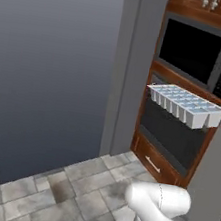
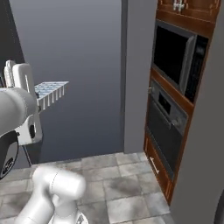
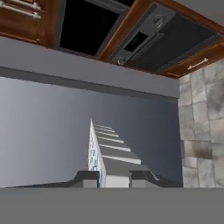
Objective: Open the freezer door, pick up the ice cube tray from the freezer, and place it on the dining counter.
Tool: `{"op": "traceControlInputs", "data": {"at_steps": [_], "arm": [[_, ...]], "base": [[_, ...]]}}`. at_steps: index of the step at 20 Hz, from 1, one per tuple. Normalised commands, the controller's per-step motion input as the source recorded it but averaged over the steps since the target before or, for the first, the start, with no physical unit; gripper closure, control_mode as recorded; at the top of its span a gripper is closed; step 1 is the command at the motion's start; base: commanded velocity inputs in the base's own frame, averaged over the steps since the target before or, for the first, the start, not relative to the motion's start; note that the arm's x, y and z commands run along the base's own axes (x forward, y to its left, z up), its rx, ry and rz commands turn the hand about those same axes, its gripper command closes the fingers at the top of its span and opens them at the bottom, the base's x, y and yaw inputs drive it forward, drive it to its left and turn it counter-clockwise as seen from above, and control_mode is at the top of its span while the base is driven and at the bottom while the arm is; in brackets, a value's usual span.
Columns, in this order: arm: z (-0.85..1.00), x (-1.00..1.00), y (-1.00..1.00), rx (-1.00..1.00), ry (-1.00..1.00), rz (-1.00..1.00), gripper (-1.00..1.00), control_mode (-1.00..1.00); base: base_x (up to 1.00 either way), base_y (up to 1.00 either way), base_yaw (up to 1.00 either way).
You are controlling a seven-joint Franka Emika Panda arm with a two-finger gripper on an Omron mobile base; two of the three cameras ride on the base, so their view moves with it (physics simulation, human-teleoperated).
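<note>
Two dark fingertips (image 3: 87,178) close on one short end of the tray (image 1: 185,104), one on each side of its end wall, as the hand view shows. The gripper (image 3: 111,179) therefore grasps the tray, and the tray touches nothing else.

Tray position:
- The tray hangs in the air, well above the tiled floor (image 1: 68,197).
- It lies roughly level, with the cube cells facing up. Two rows of cells are visible in the left base view.
- In the left base view it sits in front of the oven (image 1: 172,135) and below the microwave (image 1: 197,53), apart from both.
- In the right base view the tray (image 2: 50,92) extends rightward from the white hand, with the grey freezer (image 2: 70,74) surface behind it.
- In the hand view the tray (image 3: 109,151) runs straight away from the fingers toward the grey panel.

Surroundings:
- The freezer (image 1: 54,63) shows as a tall flat grey face filling the left of both base views. No part of the tray touches it.
- A narrow grey side panel (image 2: 138,78) stands between the freezer and the wood cabinet (image 2: 175,131).
- The cabinet holds the black-fronted microwave (image 2: 177,59) above and the oven (image 2: 164,118) below, with a drawer (image 2: 155,164) at floor level.
- A second grey surface rises at the right edge of both base views; what it belongs to cannot be told.
</note>
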Motion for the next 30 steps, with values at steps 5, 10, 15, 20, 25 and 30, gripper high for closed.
{"op": "traceControlInputs", "data": {"at_steps": [5, 10, 15, 20, 25, 30], "arm": [[0.0, 0.0, 0.0, 0.0, 0.0, 0.0, 1.0, 1.0], [0.0, 0.0, 0.0, 0.0, 0.0, 0.0, 1.0, 1.0], [0.0, 0.0, 0.0, 0.0, 0.0, 0.0, 1.0, 1.0], [0.0, 0.0, 0.0, 0.0, 0.0, 0.0, 1.0, 1.0], [0.0, 0.0, 0.0, 0.0, 0.0, 0.0, 1.0, 1.0], [0.0, 0.0, 0.0, 0.0, 0.0, 0.0, 1.0, 1.0]], "base": [[0.0, 0.0, 0.74], [0.0, 0.0, 0.75], [0.0, 0.0, 0.76], [0.0, 0.0, 0.75], [0.0, 0.0, 0.75], [0.07, 0.0, 0.74]]}}
